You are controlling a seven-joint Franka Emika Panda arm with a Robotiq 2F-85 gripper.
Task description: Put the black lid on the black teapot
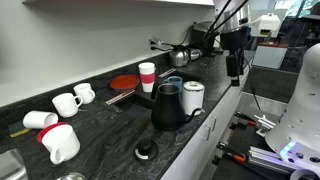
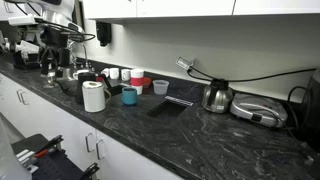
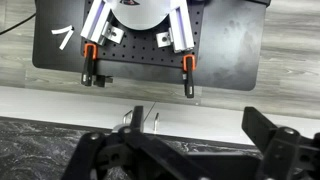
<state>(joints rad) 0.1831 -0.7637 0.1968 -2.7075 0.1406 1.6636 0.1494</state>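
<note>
The black teapot (image 1: pixel 167 106) stands upright on the dark counter, with no lid on it. The black lid (image 1: pixel 147 151) lies flat on the counter, apart from the teapot on its near side. My gripper (image 1: pixel 235 66) hangs high over the counter's front edge, well away from both. It also shows in an exterior view (image 2: pixel 52 66) at the far left. In the wrist view my gripper (image 3: pixel 180 160) has its fingers spread wide with nothing between them. That view shows the counter edge, cabinet fronts and floor below.
A white cylindrical pot (image 1: pixel 193 97) and a blue mug (image 1: pixel 174 84) stand right by the teapot. Several white mugs (image 1: pixel 62 143) lie further along, with a red plate (image 1: pixel 125 82) and a pink-banded cup (image 1: pixel 147 75). A silvery kettle (image 2: pixel 216 96) stands towards one end.
</note>
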